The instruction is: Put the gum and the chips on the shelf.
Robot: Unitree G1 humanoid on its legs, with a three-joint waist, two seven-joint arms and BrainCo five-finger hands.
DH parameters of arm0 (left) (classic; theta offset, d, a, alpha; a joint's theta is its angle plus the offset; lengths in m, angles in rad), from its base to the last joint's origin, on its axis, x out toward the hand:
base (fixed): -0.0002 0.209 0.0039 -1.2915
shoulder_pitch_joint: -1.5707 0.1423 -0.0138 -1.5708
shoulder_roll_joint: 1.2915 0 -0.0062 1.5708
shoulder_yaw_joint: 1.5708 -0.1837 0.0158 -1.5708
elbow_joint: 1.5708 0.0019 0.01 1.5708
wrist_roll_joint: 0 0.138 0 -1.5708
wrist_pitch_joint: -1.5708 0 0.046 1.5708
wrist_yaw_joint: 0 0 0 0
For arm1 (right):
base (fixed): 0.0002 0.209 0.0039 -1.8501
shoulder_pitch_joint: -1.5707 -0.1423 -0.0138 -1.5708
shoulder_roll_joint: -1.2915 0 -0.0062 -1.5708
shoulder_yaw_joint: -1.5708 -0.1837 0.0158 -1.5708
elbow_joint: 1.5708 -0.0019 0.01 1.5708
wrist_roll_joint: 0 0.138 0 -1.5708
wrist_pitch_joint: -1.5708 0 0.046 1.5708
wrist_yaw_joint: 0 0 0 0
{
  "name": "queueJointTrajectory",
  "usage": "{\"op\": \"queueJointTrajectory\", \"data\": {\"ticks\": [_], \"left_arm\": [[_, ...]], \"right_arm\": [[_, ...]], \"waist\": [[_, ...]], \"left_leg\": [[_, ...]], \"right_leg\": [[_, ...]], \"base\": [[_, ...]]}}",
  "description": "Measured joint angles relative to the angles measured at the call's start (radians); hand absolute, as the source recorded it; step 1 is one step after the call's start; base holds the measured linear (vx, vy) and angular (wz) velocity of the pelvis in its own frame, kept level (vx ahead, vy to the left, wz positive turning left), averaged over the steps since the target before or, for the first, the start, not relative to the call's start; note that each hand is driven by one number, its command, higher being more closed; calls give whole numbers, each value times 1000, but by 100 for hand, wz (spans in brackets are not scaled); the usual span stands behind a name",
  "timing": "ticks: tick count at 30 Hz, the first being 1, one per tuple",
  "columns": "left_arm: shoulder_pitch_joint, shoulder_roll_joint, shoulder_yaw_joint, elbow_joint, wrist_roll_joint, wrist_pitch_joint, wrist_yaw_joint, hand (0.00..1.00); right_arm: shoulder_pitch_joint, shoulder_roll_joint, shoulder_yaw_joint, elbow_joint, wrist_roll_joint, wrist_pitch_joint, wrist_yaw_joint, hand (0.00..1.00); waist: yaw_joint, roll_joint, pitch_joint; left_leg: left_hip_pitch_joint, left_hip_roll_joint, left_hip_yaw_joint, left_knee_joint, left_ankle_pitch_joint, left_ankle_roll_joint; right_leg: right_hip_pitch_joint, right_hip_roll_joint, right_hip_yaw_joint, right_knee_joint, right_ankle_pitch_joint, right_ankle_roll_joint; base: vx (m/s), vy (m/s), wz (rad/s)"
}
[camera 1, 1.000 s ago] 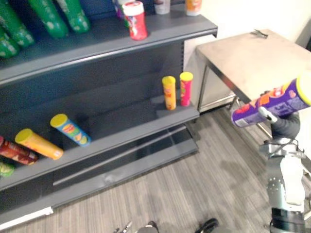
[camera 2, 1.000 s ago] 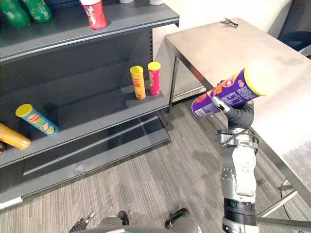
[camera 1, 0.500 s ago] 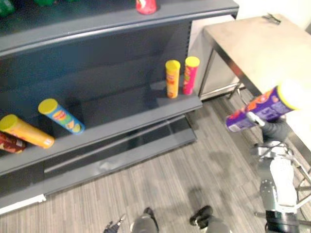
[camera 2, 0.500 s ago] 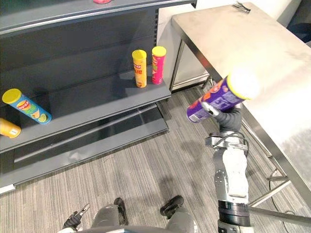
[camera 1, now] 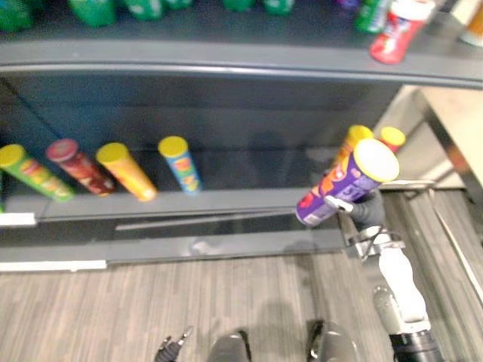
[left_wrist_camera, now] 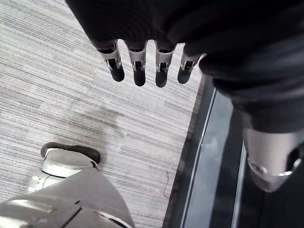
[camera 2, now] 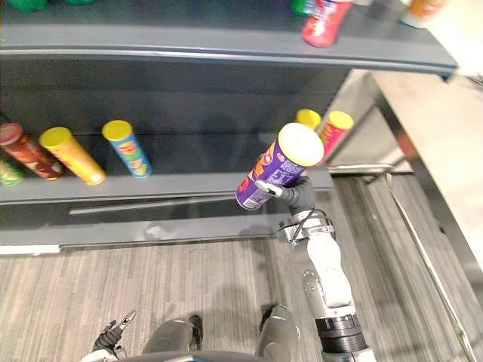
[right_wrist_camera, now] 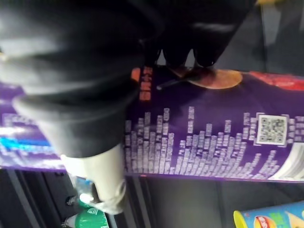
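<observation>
Purple cardboard stands out in the left eye view. The purple chips tube with a pale yellow lid (camera 1: 343,185) is held tilted, lid end uppermost, by the right robot hand (camera 1: 367,212), whose fingers are curled round its lower part. It hangs in front of the dark grey metal shelf (camera 1: 226,64), clear of the boards and resting on none of them. On the lower board a blue tube with a yellow lid (camera 1: 179,163) and an orange tube (camera 1: 125,170) stand upright.

In the right eye view the same tube is between the robot and two upright tubes, one yellow (camera 2: 307,119) and one pink (camera 2: 336,129), at the board's right end. A red tub (camera 2: 324,23) stands on the upper board, and the steel counter (camera 2: 438,136) lies off to the right.

The left wrist view has the left robot hand (left_wrist_camera: 137,66) empty, fingers straight and hanging over the grey striped floor (left_wrist_camera: 71,95).

The right wrist view confirms the grip: thumb and fingers wrap the purple tube from opposite sides.

By my reading the chips are carried up to the shelf but not yet set down. Which item, if any, is the gum I cannot tell, so that part looks undone.
</observation>
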Motion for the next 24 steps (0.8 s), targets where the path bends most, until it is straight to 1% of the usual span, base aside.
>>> {"op": "queueJointTrajectory", "data": {"ticks": [1, 2, 3, 4, 5, 6, 7, 8, 9, 10, 11, 12, 14, 15, 17, 20, 21, 23, 24], "left_arm": [[0, 0, -1, 0, 0, -1, 0, 0], [1, 0, -6, 4, 0, -1, -1, 0], [-2, 0, -17, 27, -1, -2, 0, 0], [1, -14, -17, 32, -1, -3, 1, 0], [4, -32, -19, 38, -1, -3, -2, 0], [7, -44, -19, 39, -2, -3, 0, 0], [10, -53, -14, 39, -5, -4, -1, 0], [6, -49, -16, 39, -24, -4, -1, 0], [1, -50, -16, 39, -29, -4, -1, 0], [-3, -52, -17, 39, -33, -5, -1, 0], [-4, -52, -16, 39, -36, -4, -1, 0], [-6, -51, -16, 39, -36, -4, -1, 0], [-11, -51, -16, 38, -35, -4, -1, 0], [-11, -51, -15, 38, -35, -4, -1, 0], [-11, -57, -1, 40, -21, -2, 5, 0], [-9, -65, 13, 40, -16, 3, 14, 0], [-9, -66, 13, 40, 17, 4, 22, 0], [-9, -66, 14, 41, 25, 4, 25, 0], [-9, -64, 13, 41, 47, 4, 29, 0]], "right_arm": [[0, 0, 0, 0, 0, 0, 0, 100], [8, 0, -1, -5, 0, 0, 0, 100], [22, -6, -2, -21, 1, 0, 0, 100], [17, -9, 0, -21, 1, 1, 1, 100], [17, -7, 0, -36, 1, 1, 0, 100], [19, -7, -2, -46, 2, -1, -1, 100], [19, -6, -5, -51, 10, -4, -2, 100], [29, 0, -21, -52, 32, -6, -3, 100], [38, 1, -28, -51, 39, -8, -5, 100], [56, 1, -43, -52, 41, -13, -7, 100], [71, 2, -45, -53, 41, -21, -7, 100], [76, 6, -45, -56, 41, -22, -7, 100], [80, 24, -32, -79, 37, -26, -8, 100], [80, 27, -22, -81, 34, -27, -8, 100], [93, 50, 3, -82, 1, -28, -20, 100], [120, 57, 40, -81, -42, -27, -26, 100], [138, 58, 80, -80, -52, -27, -26, 100], [146, 58, 102, -77, -62, -27, -25, 100], [149, 58, 139, -72, -93, -27, -24, 100]], "waist": [[0, -1, -1], [-5, -5, -1], [-10, -6, 4], [-8, 13, 1], [-10, 27, 2], [-11, 32, 1], [-16, 34, 0], [-28, 34, 0], [-29, 35, 0], [-31, 35, 0], [-35, 35, 0], [-36, 35, 0], [-39, 35, 0], [-41, 35, 0], [-41, 36, -1], [-41, 38, -2], [-44, 42, -4], [-46, 42, -5], [-50, 43, -5]], "left_leg": [[2, -1, -7, 2, -3, -5], [14, -9, -37, 10, -15, -27], [33, -15, -49, 25, -30, -53], [29, 4, -50, 31, -30, -60], [26, 21, -44, 27, -20, -78], [28, 30, -44, 19, -14, -87], [31, 46, -46, -1, -2, -108], [34, 60, -50, -11, 14, -129], [37, 65, -53, -14, 25, -136], [51, 70, -65, -26, 49, -145], [60, 73, -74, -40, 75, -144], [63, 73, -73, -46, 88, -143], [61, 71, -64, -77, 134, -144], [61, 70, -56, -86, 143, -147], [67, 76, -1, -115, 172, -151], [84, 82, 44, -156, 190, -151], [93, 87, 71, -186, 191, -150], [98, 89, 89, -207, 191, -150], [97, 89, 104, -231, 191, -150]], "right_leg": [[0, 10, 16, -15, 6, 8], [5, 40, 65, -71, 44, 31], [27, 34, 51, -89, 80, 28], [32, 51, 42, -89, 81, 23], [42, 64, 36, -107, 80, 20], [44, 71, 32, -115, 77, 15], [51, 84, 18, -125, 70, 3], [64, 90, -10, -128, 60, -12], [74, 90, -23, -128, 58, -16], [100, 90, -44, -133, 53, -22], [128, 88, -62, -145, 52, -24], [138, 86, -73, -152, 52, -24], [154, 75, -97, -179, 52, -24], [164, 73, -104, -195, 52, -24], [202, 71, -134, -248, 52, -24], [219, 73, -146, -267, 52, -24], [219, 80, -146, -280, 59, -33], [219, 88, -143, -297, 71, -35], [215, 95, -136, -326, 97, -36]], "base": [[348, -100, 105], [313, -158, 95], [321, -175, 83], [307, -176, 43], [222, -120, -1], [248, -150, 2], [212, -156, 20], [194, -155, 30], [160, -143, 51], [124, -122, 54], [109, -106, 56], [84, -88, 56], [58, -63, 50], [43, -56, 44], [37, -56, 45], [-6, -16, 23], [-38, -1, 3], [-91, 8, -7], [-98, 14, -12]]}}
